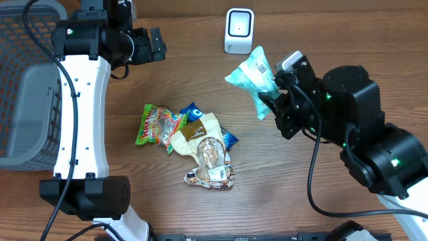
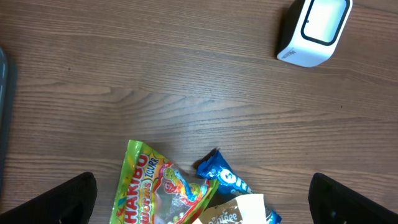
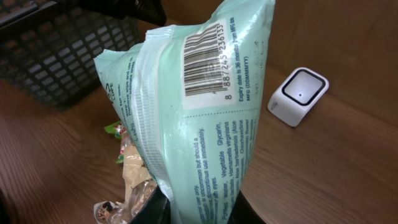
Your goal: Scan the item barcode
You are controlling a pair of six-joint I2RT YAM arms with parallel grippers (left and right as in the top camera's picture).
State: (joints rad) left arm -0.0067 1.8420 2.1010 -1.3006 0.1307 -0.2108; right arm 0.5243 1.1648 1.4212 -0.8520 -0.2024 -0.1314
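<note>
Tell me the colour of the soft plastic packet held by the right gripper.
Pale mint green packet, white barcode panel; clearest in the right wrist view.

the green gummy bag (image 2: 152,193) reads "haribo". the mint pouch (image 3: 205,137) carries a barcode (image 3: 208,62) and "expiry date is 36 months from mfg".

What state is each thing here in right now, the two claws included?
Left gripper: open, holding nothing.
Right gripper: shut on the mint packet.
Mint packet: held up off the table, barcode visible.
Scanner: standing on the table, apart from the packet.
Haribo bag: lying flat among other snacks.
</note>
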